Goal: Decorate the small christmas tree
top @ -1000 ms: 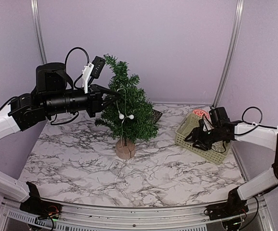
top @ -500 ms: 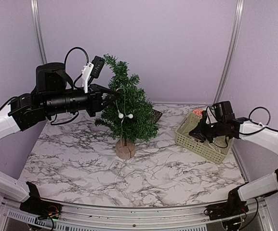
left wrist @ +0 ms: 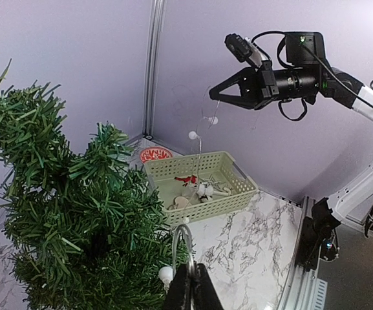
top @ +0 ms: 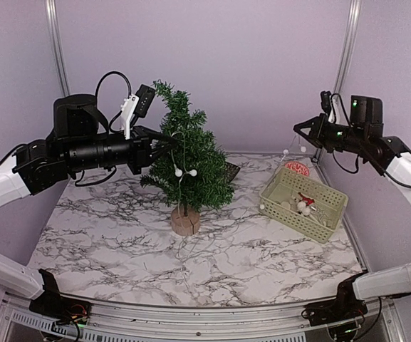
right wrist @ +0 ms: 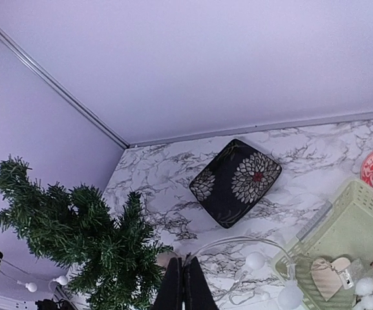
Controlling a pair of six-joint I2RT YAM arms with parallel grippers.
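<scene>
Right arm's the big mover: half a second back the right claw (top: pixel 297 128) was down at the green basket (top: pixel 290 214), and now it's way up in the air above the basket's back corner. Its fingers are pinched together on the light string (top: pixel 285 152), and the thin wire with little white bulbs droops from the tip toward the basket. You can see it best in the right wrist view, where the wire loops out from the closed tips and curves over to the basket rim.

Left arm hasn't budged. The left claw (top: pixel 164 139) is poked into the upper branches from the left side, also squeezed tight on the same string. The left wrist view shows a wire loop right at its tips and a bulb hanging just beside them. Two more bulbs dangle in front of the middle branches.

The small christmas tree (top: pixel 187 160) stands upright on its log slice base (top: pixel 186 222), roughly mid desk (top: pixel 262 263) and well apart from the basket on the right.

The basket sits flat near the right edge with a few small ornaments inside, red and white bits plus a pale heart. A red round thing (top: pixel 298 168) lies just behind it. A black flower-patterned square (top: pixel 231 171) lies behind the tree.
</scene>
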